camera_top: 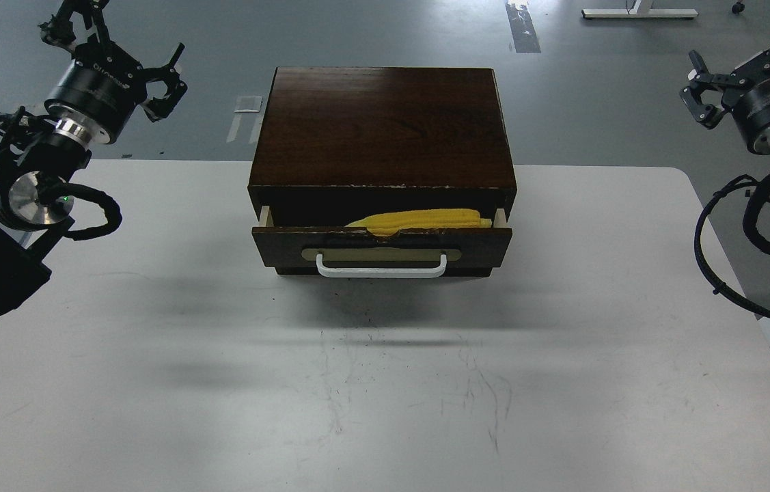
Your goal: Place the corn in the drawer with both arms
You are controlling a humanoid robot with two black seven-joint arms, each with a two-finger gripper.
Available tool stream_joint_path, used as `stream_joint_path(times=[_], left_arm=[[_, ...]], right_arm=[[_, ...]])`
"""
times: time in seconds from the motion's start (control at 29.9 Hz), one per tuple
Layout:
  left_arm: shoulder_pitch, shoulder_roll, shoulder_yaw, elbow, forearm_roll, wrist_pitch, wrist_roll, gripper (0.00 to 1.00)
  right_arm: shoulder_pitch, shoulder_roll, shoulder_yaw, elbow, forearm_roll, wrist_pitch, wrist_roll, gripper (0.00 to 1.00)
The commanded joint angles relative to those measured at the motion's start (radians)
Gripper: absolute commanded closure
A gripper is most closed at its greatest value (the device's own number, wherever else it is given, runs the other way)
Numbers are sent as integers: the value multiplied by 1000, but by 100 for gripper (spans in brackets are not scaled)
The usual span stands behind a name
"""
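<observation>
The yellow corn [419, 219] lies lengthwise inside the partly open drawer [382, 247], just behind the chipped top edge of its front, tip to the left. The white bar handle [381, 270] faces me. My left gripper [118, 42] is open and empty, up at the far left, well clear of the box. My right gripper [745, 49] is open and empty, up at the far right, also well away from the box. Neither gripper touches the drawer or the corn.
The dark wooden box [385, 123] holding the drawer stands at the back middle of the white table [385, 383]. Grey floor lies beyond the table's far edge. A black cable loop [719, 273] hangs at the right table edge.
</observation>
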Motion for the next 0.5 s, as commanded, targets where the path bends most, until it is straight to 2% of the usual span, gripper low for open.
stream_joint_path(times=[0.0,0.47], left_arm=[[25,-11,-48,0,-7,0,0,2],[50,-1,-88,-5,-7,0,2,2]], right_arm=[[-13,5,4,0,14,15,8,0],[-13,-8,38,-3,14,16,13,0]])
